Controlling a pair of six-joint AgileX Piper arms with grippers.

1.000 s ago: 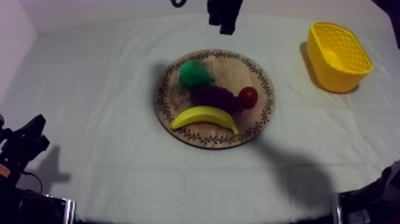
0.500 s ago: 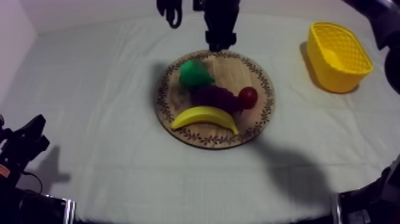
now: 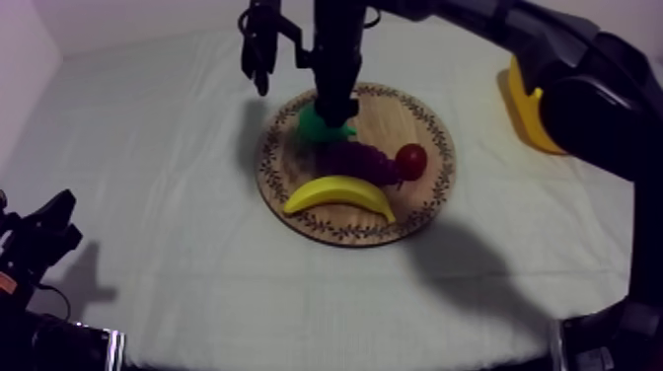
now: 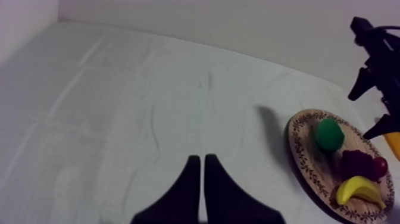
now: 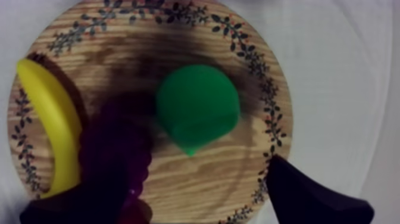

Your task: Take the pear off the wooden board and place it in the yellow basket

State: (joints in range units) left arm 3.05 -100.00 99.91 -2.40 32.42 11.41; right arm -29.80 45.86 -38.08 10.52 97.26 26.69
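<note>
My right claw (image 3: 333, 107), black fingers apart, hangs straight above the green toy pear (image 3: 318, 126) at upper centre of the top view, lined up, I judge, to drop a finger on either side. The pear lies on the round wooden board with a patterned rim (image 3: 426, 126), just beside the purple bunch of grapes (image 3: 360, 158), which favours a grasp from above. The yellow basket (image 3: 525, 116) stands at upper right, while my left claw (image 4: 199, 179), fingers pressed together, rests low at the bench's (image 3: 178, 148) left, clear of the work.
</note>
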